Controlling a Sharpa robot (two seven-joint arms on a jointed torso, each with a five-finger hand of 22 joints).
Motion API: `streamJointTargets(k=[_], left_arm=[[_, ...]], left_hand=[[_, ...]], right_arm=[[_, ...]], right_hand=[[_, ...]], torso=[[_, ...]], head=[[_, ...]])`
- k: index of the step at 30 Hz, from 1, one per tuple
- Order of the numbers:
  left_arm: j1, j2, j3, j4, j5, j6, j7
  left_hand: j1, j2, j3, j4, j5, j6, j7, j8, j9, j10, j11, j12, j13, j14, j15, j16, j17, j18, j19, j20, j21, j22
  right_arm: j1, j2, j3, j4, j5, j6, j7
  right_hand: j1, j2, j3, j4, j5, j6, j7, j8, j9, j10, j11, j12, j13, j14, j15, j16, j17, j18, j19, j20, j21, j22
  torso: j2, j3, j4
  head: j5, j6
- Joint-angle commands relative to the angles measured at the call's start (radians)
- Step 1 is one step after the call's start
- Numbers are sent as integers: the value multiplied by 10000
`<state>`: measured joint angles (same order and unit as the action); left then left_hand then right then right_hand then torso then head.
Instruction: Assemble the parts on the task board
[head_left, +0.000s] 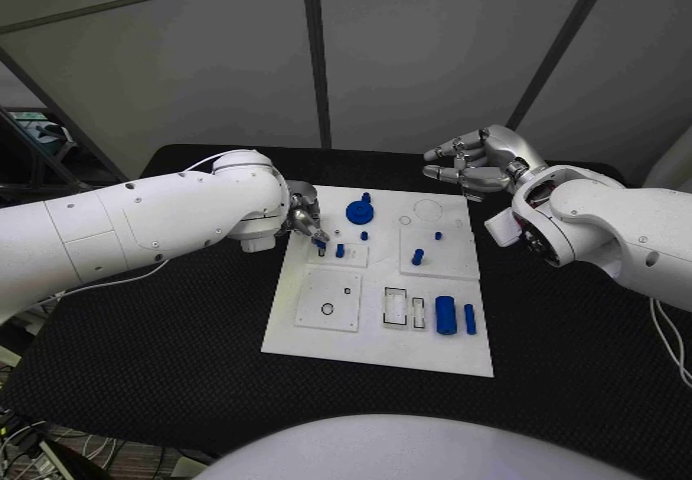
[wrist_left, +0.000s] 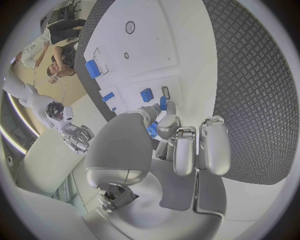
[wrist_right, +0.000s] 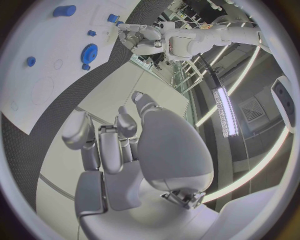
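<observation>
We judge a peg insertion underway: our left hand (head_left: 303, 222) pinches a small blue peg (wrist_left: 152, 130) at the task board's (head_left: 378, 345) ten o'clock edge, needing careful alignment, while our right hand (head_left: 479, 160) hovers empty, fingers apart.

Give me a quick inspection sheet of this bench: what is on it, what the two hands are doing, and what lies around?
Surface: black table, textured mat.
Job's things: white task board at the middle; blue gear at its far end; blue cylinder and a slim blue bar at the near right; small blue pegs standing mid-board.
Clutter: nothing seen.
Hands: left hand at the board's far left edge, pinching a small blue part; right hand raised beyond the board's far right corner, fingers curled, holding nothing.
Cables: white cable by the left arm; another at the table's right edge.
Surroundings: pale panel walls behind.
</observation>
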<state>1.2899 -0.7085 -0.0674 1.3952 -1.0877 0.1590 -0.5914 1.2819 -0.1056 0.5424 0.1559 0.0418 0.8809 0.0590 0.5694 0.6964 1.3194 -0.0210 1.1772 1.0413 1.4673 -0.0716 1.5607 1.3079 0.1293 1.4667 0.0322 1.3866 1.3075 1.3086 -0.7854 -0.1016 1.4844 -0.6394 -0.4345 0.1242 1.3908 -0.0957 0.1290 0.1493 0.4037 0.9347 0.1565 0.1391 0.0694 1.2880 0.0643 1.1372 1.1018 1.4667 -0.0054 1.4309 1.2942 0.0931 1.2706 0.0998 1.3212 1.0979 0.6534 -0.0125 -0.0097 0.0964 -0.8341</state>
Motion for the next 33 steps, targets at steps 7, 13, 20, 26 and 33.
streamJointTargets(k=[7,13,20,26,33], left_arm=[[-123,19,2,20,-172,131,-130],[-162,-11,2,48,-171,229,-156],[-175,-35,1,83,-171,357,-188],[-179,-34,0,111,-171,445,-189],[-182,-40,0,133,-171,513,-205]], left_hand=[[-36,-92,1246,-1171,68,34,-55,45,22,95,-9,-73,-22,1020,-76,66,2580,-816,215,-59,66,1044],[-53,-105,1275,-1178,68,37,-55,49,29,86,-9,-101,-57,1020,-76,65,2579,-816,217,-59,67,1046],[-63,-115,1293,-1183,68,39,-56,52,33,74,-10,-130,-95,1020,-76,66,2580,-816,217,-59,65,1046],[-76,-126,1318,-1189,68,42,-56,55,38,63,-10,-160,-133,1020,-76,66,2580,-816,217,-58,65,1047],[-85,-135,1334,-1194,69,45,-57,58,42,55,-11,-182,-161,1021,-76,68,2583,-817,220,-58,69,1052]], right_arm=[[19,4,6,3,46,79,69],[19,-4,6,1,47,80,70],[19,-3,5,-6,52,88,71],[19,1,5,-13,54,97,71],[19,7,5,-21,55,106,72]], right_hand=[[-70,-8,7,77,63,-69,-20,2,-14,0,-7,-15,-2,439,-55,-68,11,60,18,-2,-63,10],[-70,-8,7,77,63,-69,-20,2,-14,0,-7,-15,-2,439,-55,-68,11,60,18,-2,-63,10],[-82,1,13,85,63,-72,-20,2,-13,7,-7,-7,1,445,-55,-63,26,58,29,-2,-62,17],[-82,1,13,85,63,-72,-20,2,-13,7,-7,-7,1,445,-55,-63,26,58,29,-2,-62,17],[-82,1,13,85,63,-72,-20,2,-13,7,-7,-7,1,445,-55,-63,26,58,29,-2,-62,17]], torso=[[-6,3,5],[-2,1,-3],[1,0,5],[-2,1,-3],[-4,3,-4]], head=[[7,-22],[-11,-34],[-3,-39],[3,-56],[4,-62]])
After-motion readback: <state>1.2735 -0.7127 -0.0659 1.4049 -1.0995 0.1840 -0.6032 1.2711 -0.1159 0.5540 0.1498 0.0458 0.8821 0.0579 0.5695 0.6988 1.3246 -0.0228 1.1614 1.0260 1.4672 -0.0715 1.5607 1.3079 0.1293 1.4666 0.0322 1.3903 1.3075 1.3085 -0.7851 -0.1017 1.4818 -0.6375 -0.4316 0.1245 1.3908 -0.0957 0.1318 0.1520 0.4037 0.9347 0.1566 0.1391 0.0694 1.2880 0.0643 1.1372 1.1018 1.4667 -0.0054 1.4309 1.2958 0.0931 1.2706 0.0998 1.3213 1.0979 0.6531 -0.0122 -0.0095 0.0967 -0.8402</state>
